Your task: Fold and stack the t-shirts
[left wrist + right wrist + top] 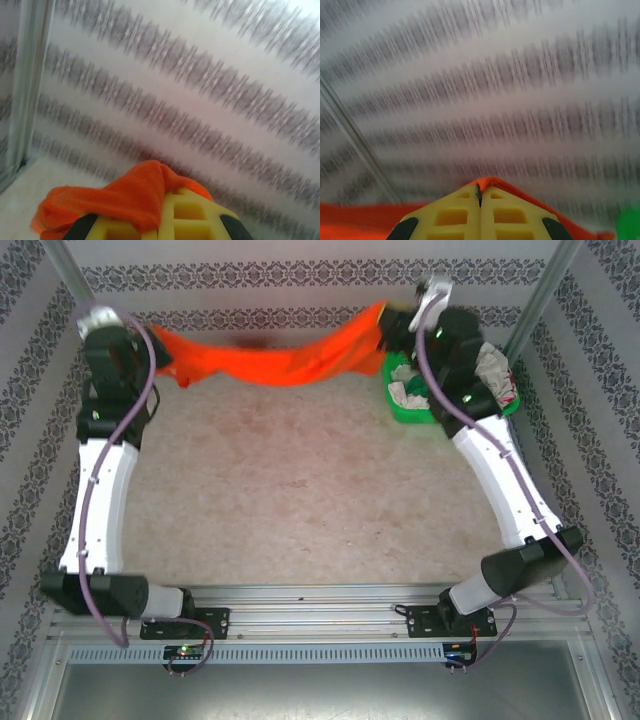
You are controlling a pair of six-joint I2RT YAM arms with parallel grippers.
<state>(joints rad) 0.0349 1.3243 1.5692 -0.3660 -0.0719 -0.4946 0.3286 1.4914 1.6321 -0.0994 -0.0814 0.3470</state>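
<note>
Two grippers are closed on one orange t-shirt, which is stretched and sagging above the table, left of the green basket. The left gripper is clamped on a bunched corner, well left of the basket. The right gripper, fingers pressed together, pinches the edge just beside the basket. A white garment is crumpled inside the basket and partly hidden by the right arm. The patterned wall is motion-blurred.
</note>
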